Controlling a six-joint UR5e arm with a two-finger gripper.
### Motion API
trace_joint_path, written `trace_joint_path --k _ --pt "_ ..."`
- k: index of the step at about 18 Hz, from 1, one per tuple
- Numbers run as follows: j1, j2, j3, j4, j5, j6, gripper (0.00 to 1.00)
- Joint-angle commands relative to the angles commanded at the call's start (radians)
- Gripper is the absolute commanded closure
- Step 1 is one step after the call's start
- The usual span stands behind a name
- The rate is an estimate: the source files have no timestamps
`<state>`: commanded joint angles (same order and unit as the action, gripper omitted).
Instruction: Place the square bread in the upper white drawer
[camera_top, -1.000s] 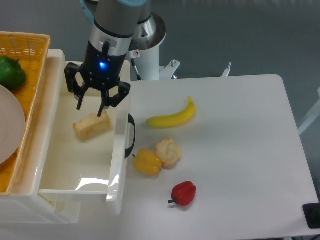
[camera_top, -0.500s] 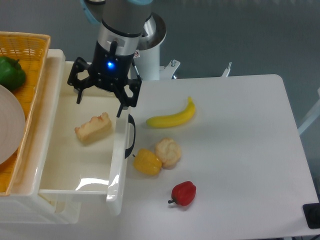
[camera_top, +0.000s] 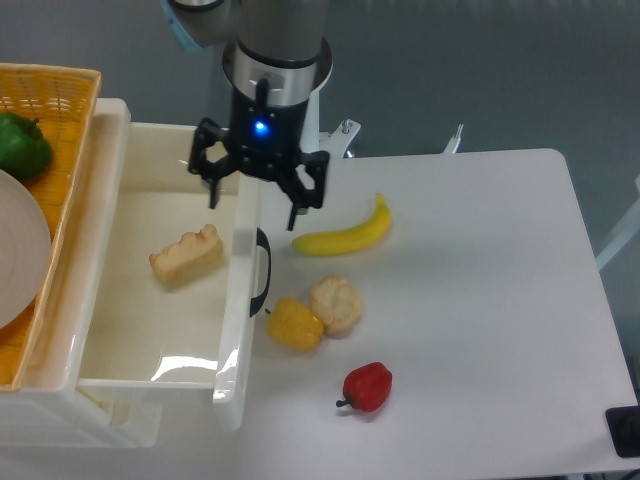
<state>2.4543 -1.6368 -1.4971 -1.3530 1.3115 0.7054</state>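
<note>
The square bread (camera_top: 187, 257), tan-orange with a bumpy top edge, lies on the floor of the upper white drawer (camera_top: 110, 330), in its rear half. The drawer is pulled out, with its black handle (camera_top: 262, 271) on the right wall. My gripper (camera_top: 255, 212) is open and empty, with fingers (camera_top: 298, 208) spread. It hangs above the drawer's right wall, up and to the right of the bread and apart from it.
A banana (camera_top: 345, 232), a round cream bun (camera_top: 337, 304), a yellow pepper (camera_top: 294, 324) and a red pepper (camera_top: 367, 386) lie on the white table (camera_top: 480, 300) right of the drawer. A woven basket (camera_top: 60, 90) with a green pepper (camera_top: 22, 145) sits at the left.
My gripper let go of the bread and moved right, from over the drawer's inside to above its right wall. The bread stays lying in the drawer.
</note>
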Motion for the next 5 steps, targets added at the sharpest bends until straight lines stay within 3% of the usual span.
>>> trace_joint_path --k 5 --pt "0.014 0.000 -0.009 0.003 0.116 0.039 0.00"
